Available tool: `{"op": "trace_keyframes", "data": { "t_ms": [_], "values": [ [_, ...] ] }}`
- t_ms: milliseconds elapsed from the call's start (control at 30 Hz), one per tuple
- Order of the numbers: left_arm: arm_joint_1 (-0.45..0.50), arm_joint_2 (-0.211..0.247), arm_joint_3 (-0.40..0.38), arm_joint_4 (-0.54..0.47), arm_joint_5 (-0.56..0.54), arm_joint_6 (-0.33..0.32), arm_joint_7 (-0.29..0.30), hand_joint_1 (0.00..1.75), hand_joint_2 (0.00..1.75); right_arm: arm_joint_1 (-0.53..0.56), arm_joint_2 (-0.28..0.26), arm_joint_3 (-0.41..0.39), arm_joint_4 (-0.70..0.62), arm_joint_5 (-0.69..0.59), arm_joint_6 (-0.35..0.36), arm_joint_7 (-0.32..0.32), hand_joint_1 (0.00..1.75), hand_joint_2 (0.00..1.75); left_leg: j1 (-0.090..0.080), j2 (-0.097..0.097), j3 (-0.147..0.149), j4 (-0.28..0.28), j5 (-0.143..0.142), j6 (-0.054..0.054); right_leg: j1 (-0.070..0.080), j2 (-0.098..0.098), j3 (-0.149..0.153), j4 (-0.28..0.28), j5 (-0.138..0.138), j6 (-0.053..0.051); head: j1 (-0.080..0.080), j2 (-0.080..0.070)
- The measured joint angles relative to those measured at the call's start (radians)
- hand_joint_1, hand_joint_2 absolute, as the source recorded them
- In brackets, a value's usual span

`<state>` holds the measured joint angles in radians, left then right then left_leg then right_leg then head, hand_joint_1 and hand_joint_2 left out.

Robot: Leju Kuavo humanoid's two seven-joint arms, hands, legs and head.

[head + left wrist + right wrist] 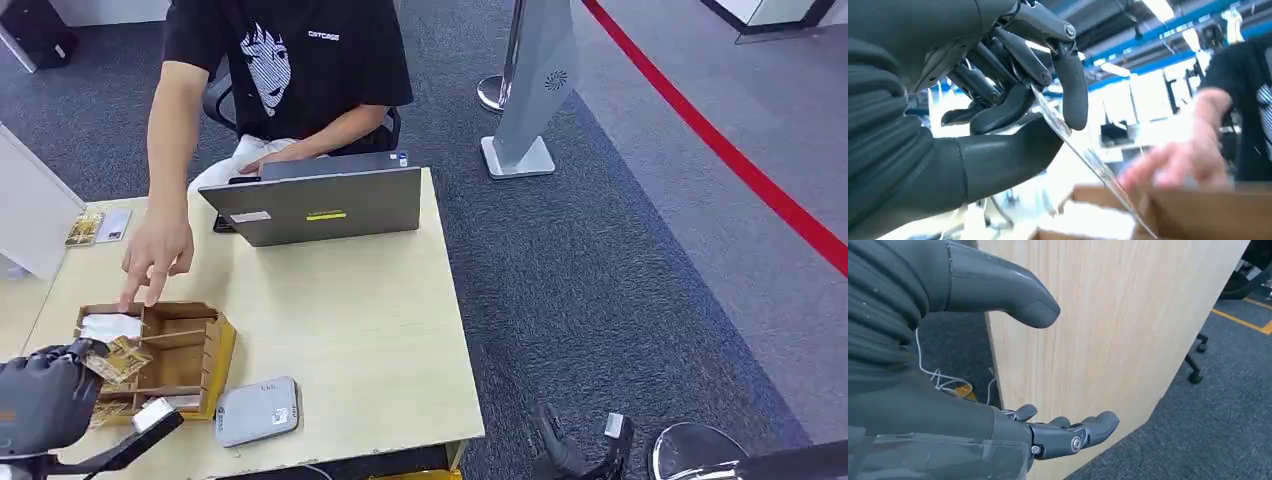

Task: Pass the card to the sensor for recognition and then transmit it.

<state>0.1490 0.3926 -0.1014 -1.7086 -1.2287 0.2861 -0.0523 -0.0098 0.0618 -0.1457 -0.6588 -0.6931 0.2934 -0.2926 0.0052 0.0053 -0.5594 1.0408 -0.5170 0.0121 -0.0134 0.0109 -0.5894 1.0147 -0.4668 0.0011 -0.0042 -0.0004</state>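
Pale wooden table [380, 330] on dark grey carpet [600, 260] crossed by a red barrier belt [720, 150]. Left hand [45, 400] pinches the gold patterned card [118, 360] over the brown compartmented box [205, 350] — grey sensor pad [257, 410] just beside it. Right hand [998, 365] hangs with fingers apart, holding nothing, beside the table's side.

Office: laptop [325, 205], desk [380, 330], carpet [600, 260].

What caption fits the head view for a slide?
Left hand holds a card over the wooden organizer as a person's hand reaches in.

person's hand [157, 252] over wooden box [190, 352], sensor [257, 410] unobstructed beside it
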Motion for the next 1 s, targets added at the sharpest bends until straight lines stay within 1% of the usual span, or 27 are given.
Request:
{"op": "trace_keyframes", "data": {
  "t_ms": [167,233,267,367,467,667,833,867,900,1000],
  "values": [
    [-0.086,0.024,0.033,0.007,0.011,-0.037,-0.011,1.75,1.75,0.000,0.000,0.000,0.001,0.001,0.005,-0.002,0.00,1.75,0.000,0.000,0.000,0.000,0.000,0.000,0.000,0.000,0.000,0.000,0.000,0.000,0.000,0.000],
    [-0.134,0.031,0.038,0.017,0.014,-0.048,-0.011,1.75,1.75,-0.001,0.000,0.000,0.002,0.002,0.008,-0.002,0.00,1.75,0.000,0.000,0.000,0.000,0.000,0.000,0.000,0.000,0.000,0.000,0.000,0.000,0.000,0.000],
    [-0.157,0.046,0.043,0.038,0.020,-0.061,-0.006,1.75,1.75,-0.002,0.000,0.002,0.003,0.002,0.012,-0.004,0.00,1.75,0.000,0.000,0.000,0.000,0.000,0.000,0.000,-0.001,0.000,0.000,0.000,0.000,0.000,0.000],
    [-0.221,0.065,0.046,0.078,0.028,-0.076,-0.003,1.75,1.75,-0.004,0.000,0.004,0.008,0.002,0.015,-0.004,0.00,1.75,0.000,0.000,0.000,0.000,0.000,0.000,0.000,0.000,0.000,0.000,0.000,0.000,0.000,0.000],
    [-0.265,0.080,0.048,0.113,0.031,-0.080,-0.002,1.75,1.75,-0.006,0.000,0.010,0.013,0.002,0.015,-0.004,0.00,1.75,0.000,0.000,0.000,0.000,0.000,0.000,0.000,0.000,0.000,0.000,0.000,0.000,0.000,0.000],
    [-0.314,0.095,0.050,0.177,0.042,-0.090,0.007,1.75,1.75,-0.012,0.000,0.027,0.023,-0.002,0.018,-0.005,0.00,1.75,0.000,0.001,0.000,0.000,0.000,0.000,0.000,0.001,0.000,0.000,0.000,0.000,0.000,0.000],
    [-0.325,0.096,0.050,0.193,0.043,-0.093,0.007,1.75,1.75,-0.013,0.000,0.029,0.026,-0.002,0.018,-0.007,0.00,1.75,0.000,0.001,0.000,0.000,0.000,0.000,0.000,0.001,0.000,0.000,0.000,0.000,0.000,0.000],
    [-0.326,0.096,0.050,0.195,0.043,-0.093,0.008,1.52,1.75,-0.013,0.000,0.030,0.026,-0.002,0.018,-0.007,0.00,1.75,0.000,0.001,0.000,0.000,0.000,0.000,0.000,0.001,0.000,0.000,0.000,0.000,0.000,0.000],
    [-0.327,0.096,0.050,0.196,0.043,-0.093,0.008,0.00,1.75,-0.013,0.000,0.031,0.027,-0.002,0.018,-0.007,0.00,1.75,0.000,0.001,0.000,0.000,0.000,0.000,0.000,0.001,0.000,0.000,0.000,0.000,0.000,0.000],
    [-0.327,0.095,0.050,0.197,0.045,-0.088,0.007,0.00,1.75,-0.013,0.000,0.034,0.028,-0.003,0.018,-0.007,0.00,1.75,0.000,0.001,0.000,0.000,0.000,0.000,0.000,0.001,0.000,0.000,0.000,0.000,0.000,0.000]
  ]
}}
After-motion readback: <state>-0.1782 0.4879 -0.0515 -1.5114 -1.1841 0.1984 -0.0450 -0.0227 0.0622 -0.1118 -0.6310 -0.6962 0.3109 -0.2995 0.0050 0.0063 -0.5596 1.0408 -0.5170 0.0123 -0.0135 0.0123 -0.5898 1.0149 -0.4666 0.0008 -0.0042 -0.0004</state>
